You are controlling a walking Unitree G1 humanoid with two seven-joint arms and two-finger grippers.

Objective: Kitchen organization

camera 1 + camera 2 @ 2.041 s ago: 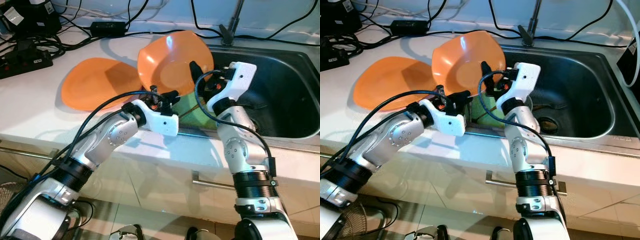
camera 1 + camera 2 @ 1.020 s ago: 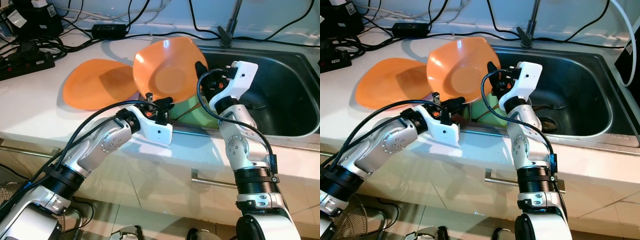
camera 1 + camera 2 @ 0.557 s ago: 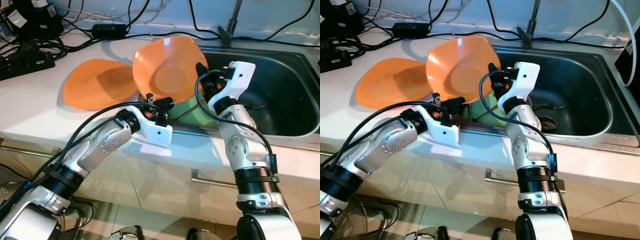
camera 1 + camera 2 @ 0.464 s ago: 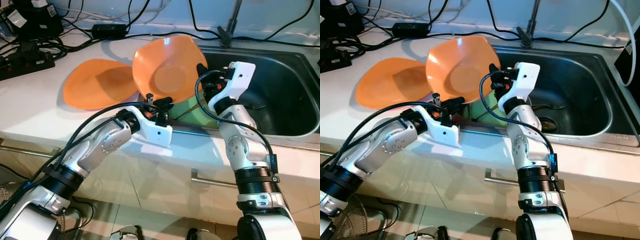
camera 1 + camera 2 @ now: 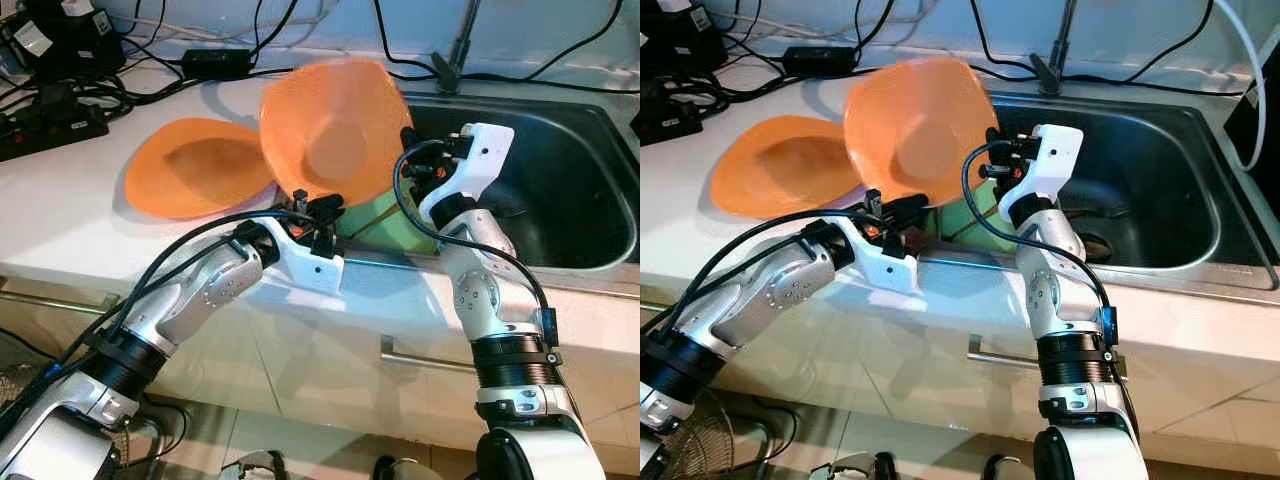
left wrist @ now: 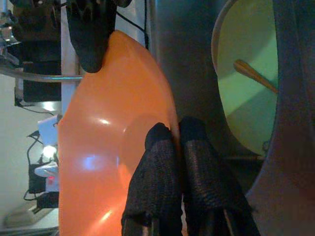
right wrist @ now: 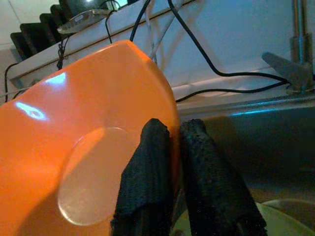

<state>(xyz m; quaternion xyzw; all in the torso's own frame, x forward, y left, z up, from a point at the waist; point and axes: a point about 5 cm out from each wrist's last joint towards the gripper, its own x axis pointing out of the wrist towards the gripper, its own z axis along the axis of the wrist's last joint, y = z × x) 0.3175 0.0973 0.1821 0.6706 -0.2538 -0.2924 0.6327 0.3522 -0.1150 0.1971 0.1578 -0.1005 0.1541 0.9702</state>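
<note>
You've got the orange plate (image 5: pixel 330 125) tipped up on edge over the left rim of the sink (image 5: pixel 590 190), with your left gripper (image 6: pixel 177 135) pinched on its lower edge and your right gripper (image 7: pixel 173 129) pinched on the edge nearest the basin. Just below it, inside the sink, sits a green bowl (image 6: pixel 248 73), and a second orange plate (image 5: pixel 195 165) lies flat on the counter (image 5: pixel 60 215) left of the sink

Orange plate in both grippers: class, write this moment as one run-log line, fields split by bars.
left gripper: shut on orange plate | right gripper: shut on same rim | plate: tilted above green bowl at sink edge
</note>
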